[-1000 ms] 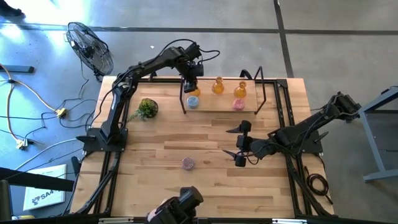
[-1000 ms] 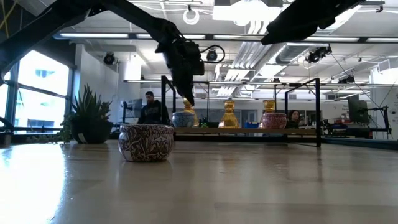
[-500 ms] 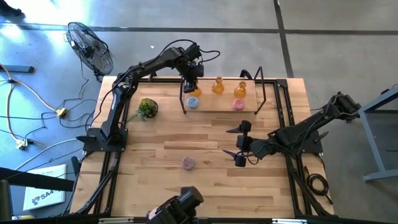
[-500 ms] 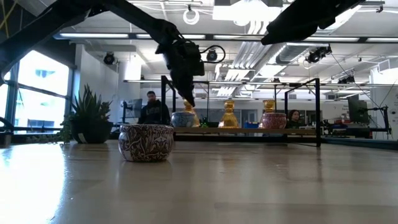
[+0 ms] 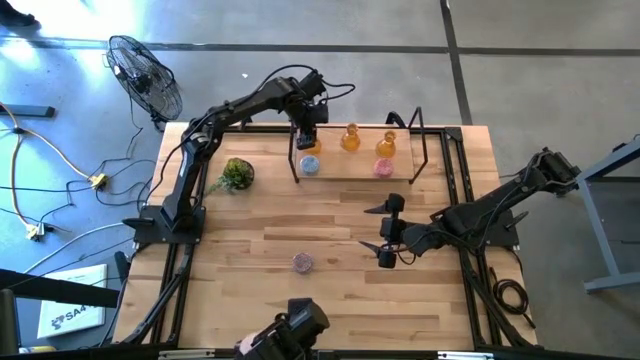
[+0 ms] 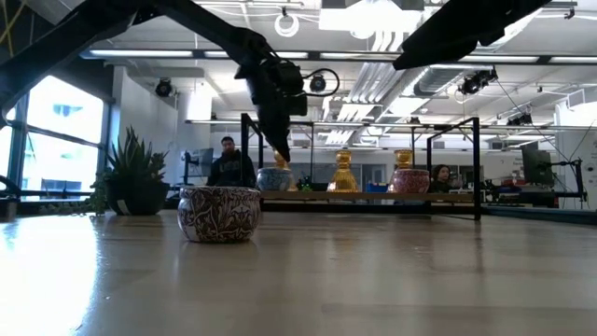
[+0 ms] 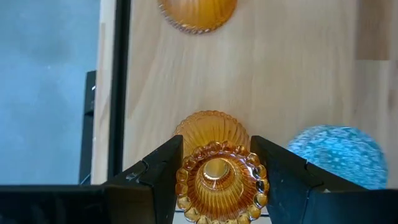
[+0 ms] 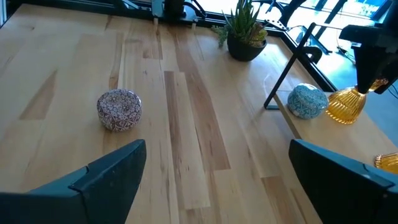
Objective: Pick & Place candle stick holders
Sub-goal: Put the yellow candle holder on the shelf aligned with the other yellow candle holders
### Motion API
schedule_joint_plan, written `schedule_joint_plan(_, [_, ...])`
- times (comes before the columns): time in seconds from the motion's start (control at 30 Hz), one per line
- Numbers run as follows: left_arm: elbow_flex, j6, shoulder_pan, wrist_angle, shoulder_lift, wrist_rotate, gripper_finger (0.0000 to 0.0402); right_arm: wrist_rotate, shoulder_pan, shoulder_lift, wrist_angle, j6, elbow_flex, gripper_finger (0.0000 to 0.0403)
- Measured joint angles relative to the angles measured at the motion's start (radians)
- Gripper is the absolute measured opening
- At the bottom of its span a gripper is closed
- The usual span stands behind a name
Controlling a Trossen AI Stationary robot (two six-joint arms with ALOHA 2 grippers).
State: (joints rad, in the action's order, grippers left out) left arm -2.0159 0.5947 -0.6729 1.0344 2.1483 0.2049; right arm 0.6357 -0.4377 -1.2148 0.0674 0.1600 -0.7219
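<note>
— Candle stick holders: where does each one sit, from the near edge back?

— Nearest is the lilac patterned round holder (image 5: 302, 262), alone on the wooden surface (image 5: 260, 225), well apart from the others. The right gripper (image 5: 386, 230) hangs over the surface just beyond it and to its side, jaws wide apart, nothing between them.

— And farther back?

— A low wooden shelf (image 5: 345, 172) in a black frame runs along the far edge. On it stand the pale blue round holder (image 5: 310, 164) and the pink round holder (image 5: 382, 168), with two amber bottle-shaped holders behind them: the middle amber holder (image 5: 350, 138) and the right amber holder (image 5: 386, 145).

— The third amber one?

— The left gripper (image 7: 214, 165) is over the shelf's far left end, jaws clamped on either side of the left amber holder (image 7: 214, 180) at its ribbed top. The blue holder is just beside it.

— Anything else?

— A small green plant (image 5: 236, 174) sits on the surface left of the shelf.
</note>
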Motion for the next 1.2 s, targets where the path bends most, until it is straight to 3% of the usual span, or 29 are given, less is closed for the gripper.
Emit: schedule_joint_plan(1.2, [0.000, 0.009, 0.028, -0.046, 0.000, -0.057, 0.0180, -0.042, 0.000, 0.000, 0.019, 0.027, 0.000, 0.0389])
